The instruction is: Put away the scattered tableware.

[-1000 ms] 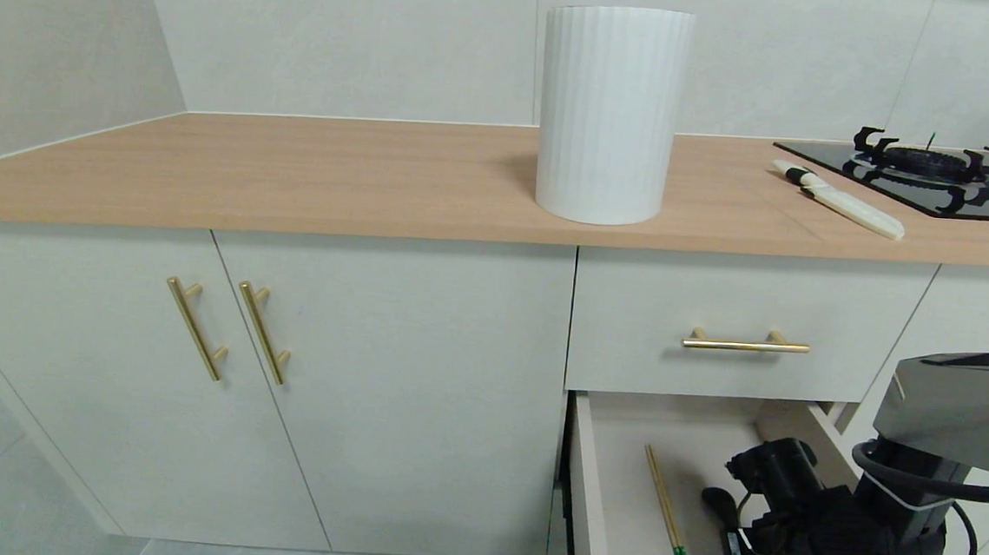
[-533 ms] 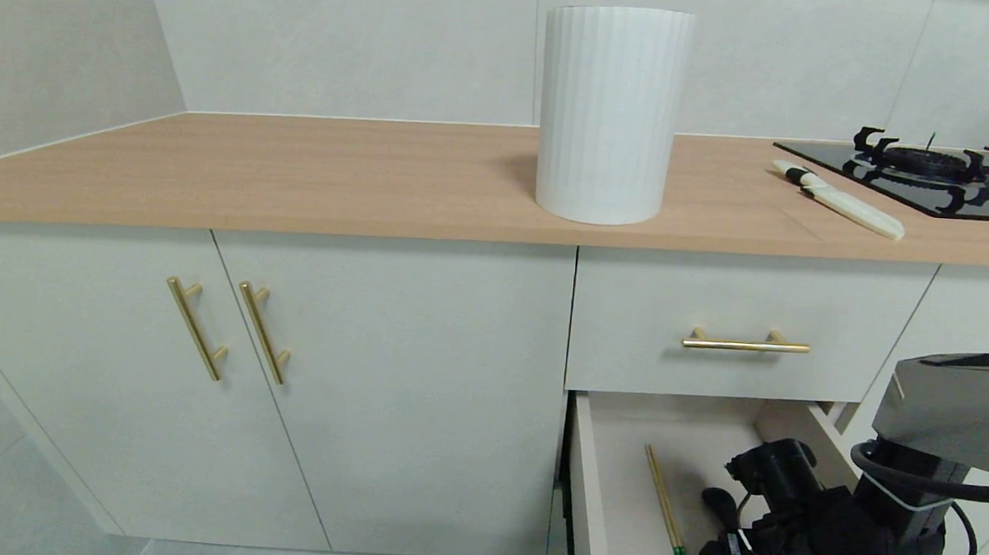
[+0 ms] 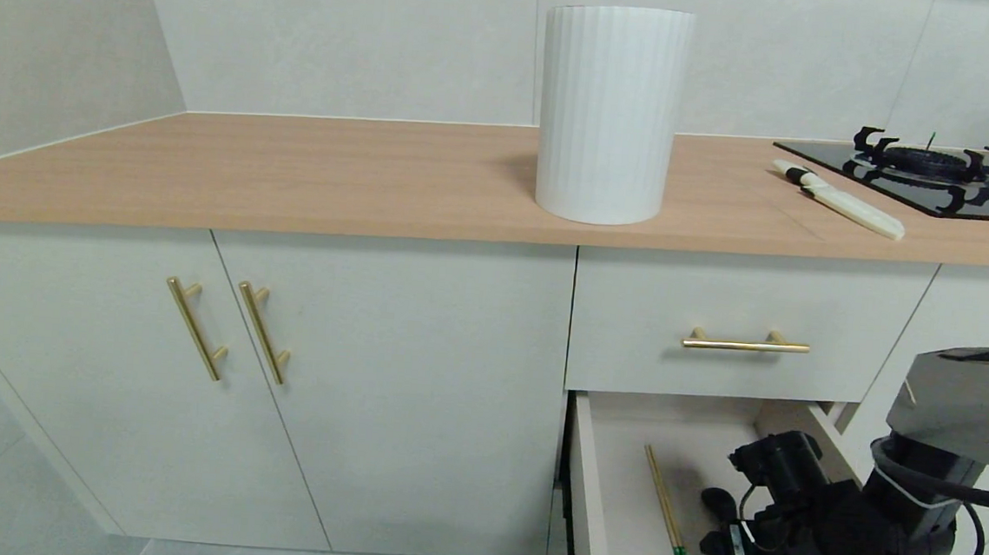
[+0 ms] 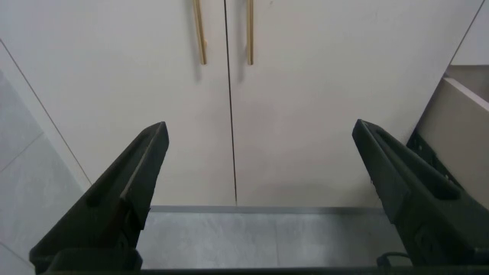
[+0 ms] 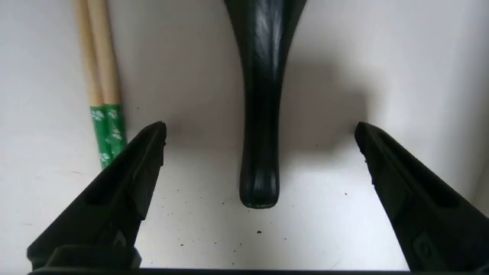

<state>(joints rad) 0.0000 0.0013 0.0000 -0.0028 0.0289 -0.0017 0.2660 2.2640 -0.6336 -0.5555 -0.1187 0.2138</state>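
A black spoon [image 3: 717, 502] lies on the floor of the open lower drawer [image 3: 588, 484], beside a pair of wooden chopsticks [image 3: 667, 520] with green ends. My right gripper [image 3: 735, 542] hangs low inside the drawer, just over the spoon's handle. In the right wrist view the spoon [image 5: 258, 92] lies between the open fingers of my right gripper [image 5: 258, 131] without touching them, and the chopsticks [image 5: 99, 76] lie off to one side. A pale knife [image 3: 839, 200] rests on the wooden counter by the stove. My left gripper [image 4: 260, 130] is open and holds nothing, facing the cabinet doors.
A tall white ribbed container [image 3: 608, 116] stands on the counter [image 3: 293, 172]. The black gas hob [image 3: 937, 173] is at the far right. The upper drawer with a gold handle [image 3: 746, 344] is closed above the open one. The double doors' gold handles [image 4: 200, 30] face my left gripper.
My right gripper has opened fully inside the drawer. The spoon and chopsticks lie where they were.
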